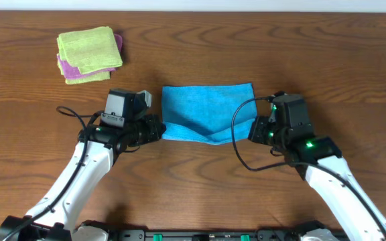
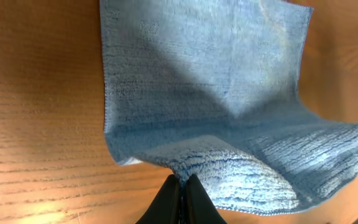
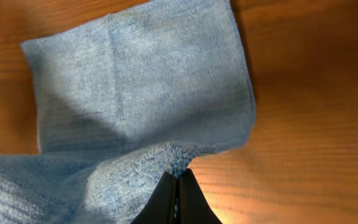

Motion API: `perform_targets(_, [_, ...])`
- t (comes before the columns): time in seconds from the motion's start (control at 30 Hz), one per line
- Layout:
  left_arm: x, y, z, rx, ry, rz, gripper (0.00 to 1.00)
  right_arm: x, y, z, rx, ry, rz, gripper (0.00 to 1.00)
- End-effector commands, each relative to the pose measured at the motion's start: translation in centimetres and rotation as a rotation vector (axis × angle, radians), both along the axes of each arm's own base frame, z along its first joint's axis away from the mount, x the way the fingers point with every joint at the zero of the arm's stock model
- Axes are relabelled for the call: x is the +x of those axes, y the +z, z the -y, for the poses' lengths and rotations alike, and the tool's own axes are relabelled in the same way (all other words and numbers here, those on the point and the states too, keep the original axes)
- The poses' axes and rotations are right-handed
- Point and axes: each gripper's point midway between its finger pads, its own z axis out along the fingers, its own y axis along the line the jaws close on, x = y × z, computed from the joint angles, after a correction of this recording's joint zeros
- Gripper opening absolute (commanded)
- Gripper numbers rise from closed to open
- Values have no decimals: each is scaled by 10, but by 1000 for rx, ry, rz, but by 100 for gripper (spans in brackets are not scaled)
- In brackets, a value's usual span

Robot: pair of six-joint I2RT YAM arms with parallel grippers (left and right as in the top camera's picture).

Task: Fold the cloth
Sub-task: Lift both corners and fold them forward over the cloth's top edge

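Observation:
The sky-blue cloth [image 1: 206, 110] lies in the middle of the wooden table, its near edge lifted and sagging between my two grippers. My left gripper [image 1: 161, 128] is shut on the cloth's near-left corner. In the left wrist view the black fingertips [image 2: 174, 186] pinch the cloth [image 2: 210, 81], which rises from them in a fold. My right gripper [image 1: 252, 130] is shut on the near-right corner. In the right wrist view its gripper [image 3: 178, 177] holds a tuft of the cloth [image 3: 142, 93]. The far half lies flat on the wood.
A lime-green cloth [image 1: 89, 48] lies folded on top of a purple cloth [image 1: 79, 72] at the back left of the table. Black cables [image 1: 241, 144] loop beside the right arm, and another cable [image 1: 72, 114] beside the left arm.

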Motion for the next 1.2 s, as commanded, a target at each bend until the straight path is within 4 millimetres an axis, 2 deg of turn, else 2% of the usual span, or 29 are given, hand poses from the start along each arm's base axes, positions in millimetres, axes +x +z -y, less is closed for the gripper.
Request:
perform_targets(0.0, [14,8,-3,23,35,46,6,9,1,2,-26,20,26,1])
perform_targets(0.27, [25,7,-11,61,94,74,6,23,-6,18,-53,-10,32,2])
perform_targets(0.53, [38,0,-13,77,89,89,6,41,-2,16,-77,2,35,2])
perform_targets(0.73, [56,3,-9,102,45,102,6,55,-4,19,-103,-3,28,2])
perform_targets(0.93, [73,8,-16,128,58,128,6,66,-18,24,-111,-18,-13,2])
perform_targets(1.17, [82,-7,-17,140,56,95,6,79,-25,24,-112,-25,-14,1])
